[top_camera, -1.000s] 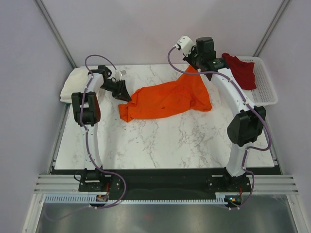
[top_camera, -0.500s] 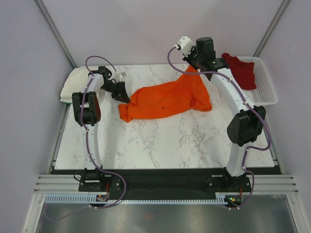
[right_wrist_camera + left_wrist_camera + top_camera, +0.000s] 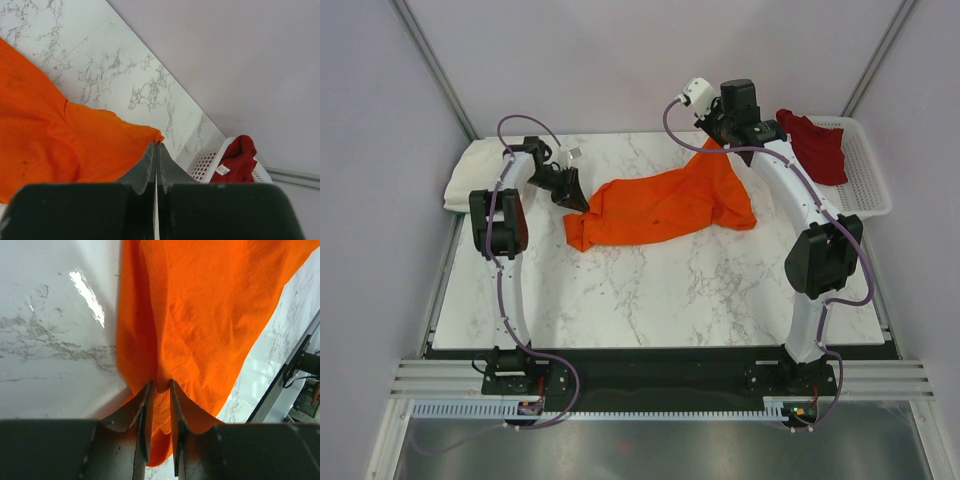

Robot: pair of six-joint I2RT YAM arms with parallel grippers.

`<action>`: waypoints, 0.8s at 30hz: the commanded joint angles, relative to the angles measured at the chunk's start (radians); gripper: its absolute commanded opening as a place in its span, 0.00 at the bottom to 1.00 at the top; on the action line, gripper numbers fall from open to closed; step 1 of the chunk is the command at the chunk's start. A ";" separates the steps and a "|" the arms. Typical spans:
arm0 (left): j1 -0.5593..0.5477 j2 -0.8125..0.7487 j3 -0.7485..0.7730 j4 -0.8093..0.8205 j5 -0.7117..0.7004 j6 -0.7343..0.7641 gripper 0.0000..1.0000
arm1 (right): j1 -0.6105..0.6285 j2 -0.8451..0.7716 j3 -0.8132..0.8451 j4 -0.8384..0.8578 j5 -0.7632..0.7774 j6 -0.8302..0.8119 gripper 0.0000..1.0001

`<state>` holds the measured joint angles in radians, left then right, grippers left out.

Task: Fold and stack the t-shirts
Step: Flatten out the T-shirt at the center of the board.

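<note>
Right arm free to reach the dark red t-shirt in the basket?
Likely not yet: right tool is shut on the bright orange t-shirt. The dark red t-shirt lies uncovered in the white mesh basket nearby.

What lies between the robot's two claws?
The orange shirt stretches from left gripper to right gripper, the right one pinching it, the left still closing on it; seen in the top view.

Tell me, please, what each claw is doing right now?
Left claw: closing on the orange t-shirt.
Right claw: closed, pinching the same shirt's corner.
</note>
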<state>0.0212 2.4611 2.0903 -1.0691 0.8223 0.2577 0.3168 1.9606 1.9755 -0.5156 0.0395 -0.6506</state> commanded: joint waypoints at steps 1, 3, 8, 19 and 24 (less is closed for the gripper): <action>-0.010 -0.010 0.022 -0.009 0.044 -0.006 0.26 | 0.002 -0.008 0.031 0.020 -0.009 0.012 0.00; -0.009 -0.013 0.027 -0.009 0.040 -0.005 0.26 | 0.004 -0.003 0.032 0.020 -0.007 0.014 0.00; -0.010 -0.024 0.031 -0.008 0.025 0.000 0.24 | 0.004 0.000 0.039 0.020 -0.013 0.022 0.00; -0.010 -0.047 0.057 0.008 -0.043 0.006 0.16 | 0.005 0.001 0.039 0.022 -0.016 0.028 0.00; -0.009 -0.079 0.091 0.011 -0.109 0.034 0.08 | 0.005 0.004 0.040 0.020 -0.013 0.026 0.00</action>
<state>0.0143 2.4599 2.1265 -1.0679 0.7582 0.2600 0.3168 1.9629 1.9755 -0.5156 0.0376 -0.6392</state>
